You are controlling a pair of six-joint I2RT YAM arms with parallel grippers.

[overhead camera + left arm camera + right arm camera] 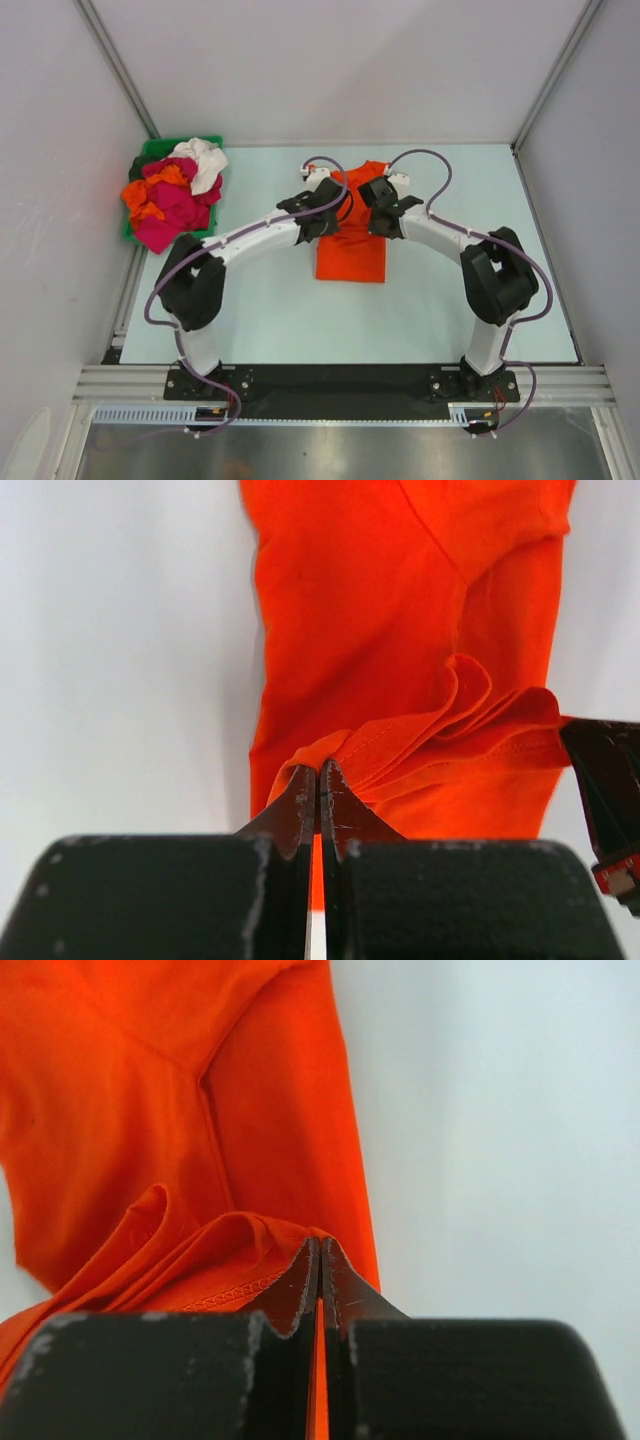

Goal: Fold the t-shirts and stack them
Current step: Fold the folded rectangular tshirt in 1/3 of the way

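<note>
While the orange t-shirt (350, 255) lies on the tabletop (260, 310), left hand (318, 772) and right hand (320, 1247) clamp its edge.

Orange t-shirt (350, 255): plain, bright, folded lengthwise into narrow strip, lying flat mid-scene, long axis running near to far. Sleeve seam shows as diagonal line. One stitched edge gathered into ripples, raised off flat layer, pinched at both corners. Other t-shirts crumpled in heap, far left: magenta shirt (180, 208), white shirt (206, 160), second orange shirt (140, 196).
</note>
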